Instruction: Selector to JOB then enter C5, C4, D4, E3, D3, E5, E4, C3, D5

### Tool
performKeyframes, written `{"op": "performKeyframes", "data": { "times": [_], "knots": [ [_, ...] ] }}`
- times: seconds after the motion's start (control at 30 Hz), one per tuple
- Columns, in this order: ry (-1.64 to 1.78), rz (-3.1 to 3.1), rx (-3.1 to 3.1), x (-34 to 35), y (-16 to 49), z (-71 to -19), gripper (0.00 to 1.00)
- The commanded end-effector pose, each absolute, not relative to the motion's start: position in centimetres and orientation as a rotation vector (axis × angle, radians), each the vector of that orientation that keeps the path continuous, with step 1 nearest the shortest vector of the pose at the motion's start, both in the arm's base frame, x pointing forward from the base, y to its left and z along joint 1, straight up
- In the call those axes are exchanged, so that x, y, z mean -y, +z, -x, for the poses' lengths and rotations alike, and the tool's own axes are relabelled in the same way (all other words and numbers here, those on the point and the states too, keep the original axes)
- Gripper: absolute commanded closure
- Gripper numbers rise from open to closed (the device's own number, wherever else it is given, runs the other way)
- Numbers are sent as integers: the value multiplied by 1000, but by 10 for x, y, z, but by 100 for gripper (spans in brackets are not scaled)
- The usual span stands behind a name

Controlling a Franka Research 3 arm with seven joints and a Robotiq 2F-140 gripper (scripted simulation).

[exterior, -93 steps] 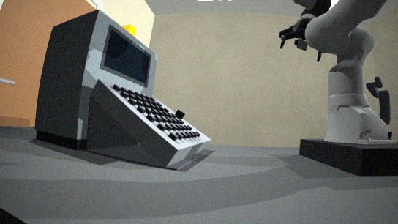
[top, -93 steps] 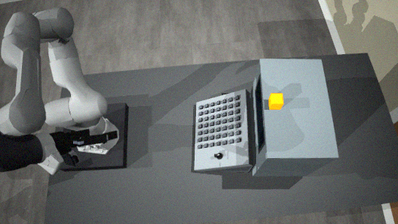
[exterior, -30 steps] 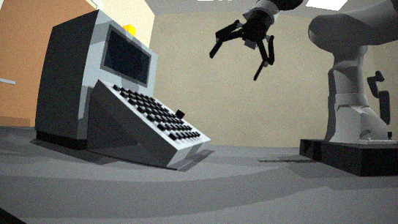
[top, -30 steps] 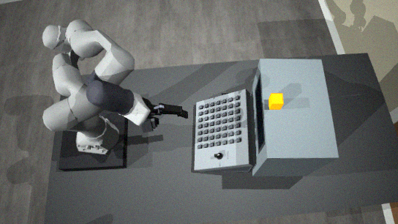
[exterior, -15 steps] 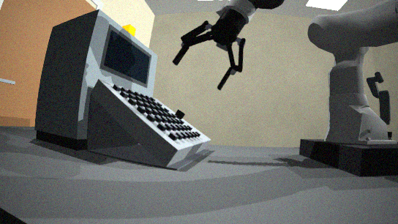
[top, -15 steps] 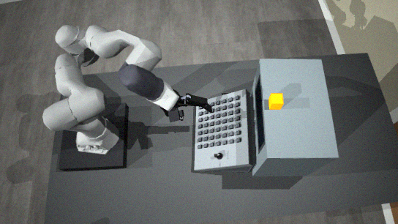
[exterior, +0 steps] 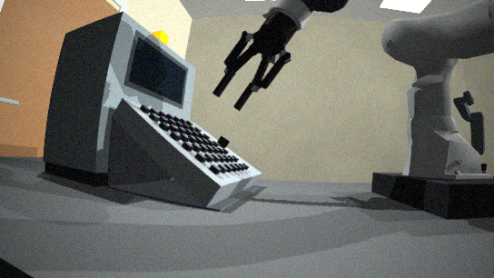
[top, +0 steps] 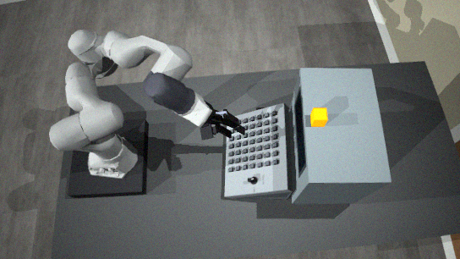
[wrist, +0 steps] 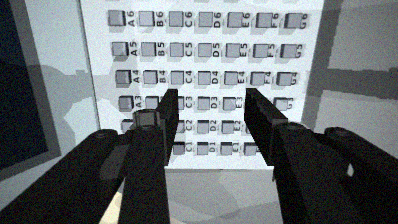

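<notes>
my claw [top: 238,132] [exterior: 227,103] [wrist: 211,104] hovers above the key panel [top: 271,183] [exterior: 237,178], fingers partly apart, grasping 0 things. the selector [top: 253,180] [exterior: 222,142] sits beside the keys; the panel stands before the screen [top: 299,135] [exterior: 156,70] [wrist: 19,95] on the worktop [top: 177,224] [exterior: 254,250].

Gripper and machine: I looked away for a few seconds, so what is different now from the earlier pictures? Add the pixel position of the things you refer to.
The arm has swung from beside its base [top: 145,169] [exterior: 447,213] out toward the machine, carrying the gripper [top: 238,132] [exterior: 228,104] [wrist: 211,104] over the keys. Its fingers have drawn closer together, with nothing between them. The selector [top: 253,180] [exterior: 222,142], keypad [top: 241,190] [exterior: 163,150] [wrist: 320,15] and yellow cube [top: 319,117] [exterior: 160,37] look unchanged.
</notes>
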State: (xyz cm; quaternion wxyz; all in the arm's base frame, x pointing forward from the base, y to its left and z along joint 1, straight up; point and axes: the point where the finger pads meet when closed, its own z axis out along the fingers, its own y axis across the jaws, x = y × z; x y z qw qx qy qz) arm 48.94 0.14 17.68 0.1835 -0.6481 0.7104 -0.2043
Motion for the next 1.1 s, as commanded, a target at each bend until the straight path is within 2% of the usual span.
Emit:
{"op": "performKeyframes", "data": {
  "times": [0.0, 0.87, 1.07],
  "knots": [
    [-581, 1800, -2017, 0, 178, -492, 90],
    [-581, 1800, -2017, 0, 177, -492, 90],
    [-581, 1800, -2017, 2, 146, -512, 90]
  ]
}}
